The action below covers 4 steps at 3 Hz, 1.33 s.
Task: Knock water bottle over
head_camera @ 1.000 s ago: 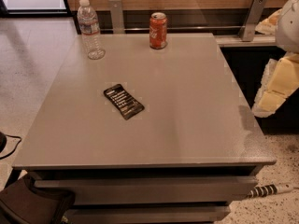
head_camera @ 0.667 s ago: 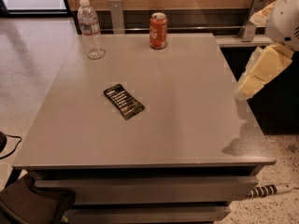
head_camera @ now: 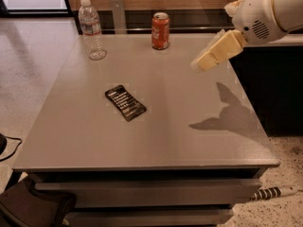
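Two containers upright, capped water bottle (head_camera: 92, 30), soda can (head_camera: 160, 30), end effector (head_camera: 199, 65) over table (head_camera: 94, 141) right, state unclear.

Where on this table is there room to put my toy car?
Biggest bare patch: the front strip of the table, between the dark packet and the near edge. Also bare: the right half, under the gripper hovering there. The back edge is busier: bottle at the left corner, can mid-back.
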Each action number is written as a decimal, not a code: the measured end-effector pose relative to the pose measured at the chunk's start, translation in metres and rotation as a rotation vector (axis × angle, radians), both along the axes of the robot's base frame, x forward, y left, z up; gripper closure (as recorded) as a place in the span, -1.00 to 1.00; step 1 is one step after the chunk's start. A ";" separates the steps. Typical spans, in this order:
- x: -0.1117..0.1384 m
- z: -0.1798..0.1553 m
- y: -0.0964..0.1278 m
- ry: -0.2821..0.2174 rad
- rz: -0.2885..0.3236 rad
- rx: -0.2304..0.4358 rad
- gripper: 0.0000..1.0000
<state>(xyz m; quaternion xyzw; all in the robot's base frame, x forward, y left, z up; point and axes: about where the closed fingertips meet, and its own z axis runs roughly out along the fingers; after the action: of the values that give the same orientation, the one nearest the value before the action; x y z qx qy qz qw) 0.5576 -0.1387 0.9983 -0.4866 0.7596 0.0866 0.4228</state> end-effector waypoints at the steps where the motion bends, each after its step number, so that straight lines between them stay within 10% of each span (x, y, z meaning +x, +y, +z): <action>1: 0.017 0.003 0.022 -0.039 0.013 0.096 -1.00; 2: 0.029 0.009 0.042 -0.045 0.014 0.204 -1.00; 4: 0.045 0.002 0.062 -0.061 0.009 0.212 -1.00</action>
<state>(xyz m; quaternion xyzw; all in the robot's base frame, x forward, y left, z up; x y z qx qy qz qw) 0.6027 -0.0767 0.9999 -0.4449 0.7307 0.1537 0.4945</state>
